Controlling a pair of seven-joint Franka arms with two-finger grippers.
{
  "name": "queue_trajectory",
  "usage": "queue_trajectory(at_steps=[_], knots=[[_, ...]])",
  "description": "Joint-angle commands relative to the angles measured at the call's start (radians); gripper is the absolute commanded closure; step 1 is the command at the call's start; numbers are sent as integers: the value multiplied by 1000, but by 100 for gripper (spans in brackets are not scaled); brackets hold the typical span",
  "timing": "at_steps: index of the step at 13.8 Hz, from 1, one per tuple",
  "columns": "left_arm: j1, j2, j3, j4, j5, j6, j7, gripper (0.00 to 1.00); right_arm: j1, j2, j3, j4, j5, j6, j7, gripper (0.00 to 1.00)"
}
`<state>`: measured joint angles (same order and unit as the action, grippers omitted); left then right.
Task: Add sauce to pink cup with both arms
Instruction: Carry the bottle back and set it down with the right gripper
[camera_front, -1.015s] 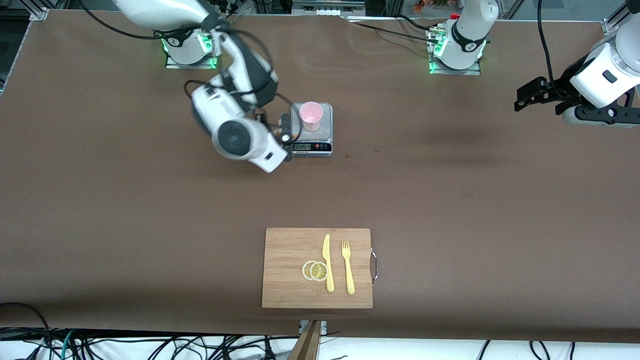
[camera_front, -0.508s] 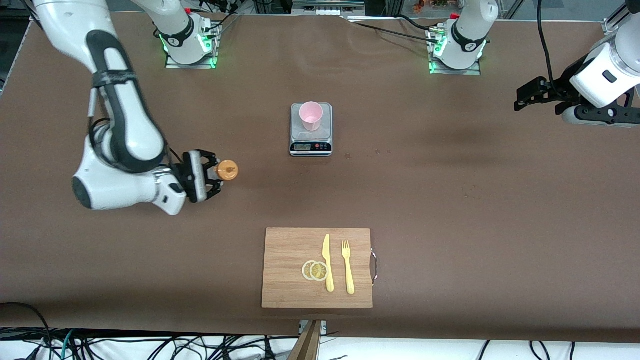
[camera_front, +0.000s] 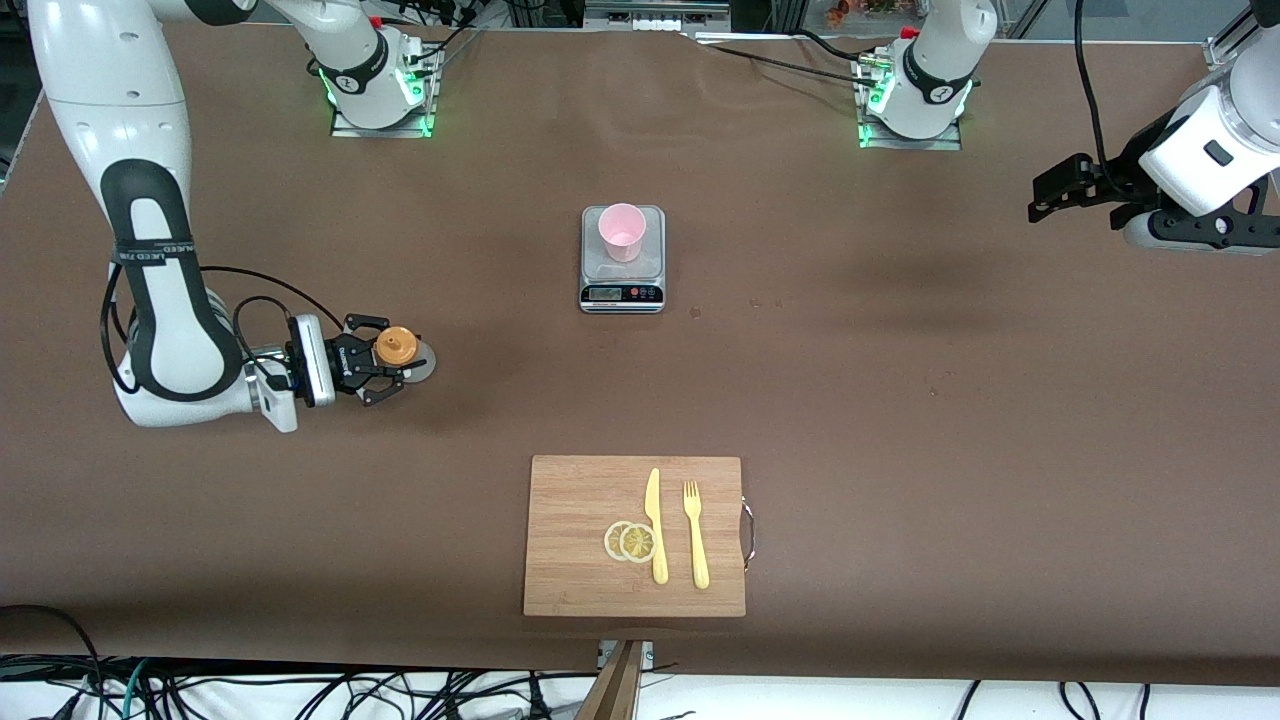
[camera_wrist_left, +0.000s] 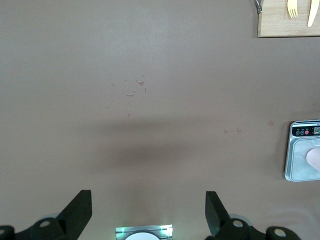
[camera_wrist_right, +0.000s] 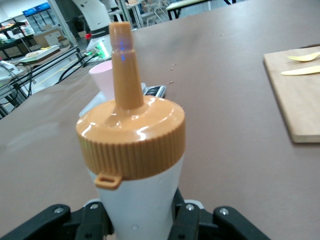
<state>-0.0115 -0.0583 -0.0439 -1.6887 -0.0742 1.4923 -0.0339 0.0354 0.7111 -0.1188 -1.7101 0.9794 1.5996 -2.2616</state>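
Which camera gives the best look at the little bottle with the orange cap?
The right wrist view: the sauce bottle fills it, upright, nozzle and ribbed cap plain, clamped in the right gripper. The front view shows it small, from above, mostly its cap. The left wrist view misses it entirely.

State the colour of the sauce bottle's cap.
Orange; the sauce bottle's cap shows best in the right wrist view.

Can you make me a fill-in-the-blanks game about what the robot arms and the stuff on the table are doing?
1. The right gripper is shut on the sauce bottle, which has an ____ cap.
2. The pink cup stands on the ____.
3. On the cutting board, the knife lies between the lemon slices and the ____.
4. The left gripper waits with its jaws ____.

Missing words: orange; scale; fork; open
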Motion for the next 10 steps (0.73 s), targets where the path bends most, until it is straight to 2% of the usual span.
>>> queue_trajectory(at_steps=[1, 4, 5, 6, 7, 10], knots=[[-4, 0, -4, 6, 19, -6, 6, 0, -18, 8, 2, -43, 36, -17, -120, 100], [-4, 0, -4, 6, 17, -6, 6, 0, -26, 39, -12, -43, 36, -18, -168, 100], [-4, 0, -4, 6, 16, -7, 6, 0, -28, 42, -13, -43, 36, -30, -164, 79], [-4, 0, -4, 6, 16, -6, 6, 0, -28, 42, -21, -40, 36, -43, -155, 42], [-4, 0, -4, 6, 16, -6, 8, 0, -28, 41, -33, -36, 32, -65, -127, 1], [-4, 0, -4, 6, 16, -6, 6, 0, -26, 34, -64, 3, -36, -86, -82, 0]])
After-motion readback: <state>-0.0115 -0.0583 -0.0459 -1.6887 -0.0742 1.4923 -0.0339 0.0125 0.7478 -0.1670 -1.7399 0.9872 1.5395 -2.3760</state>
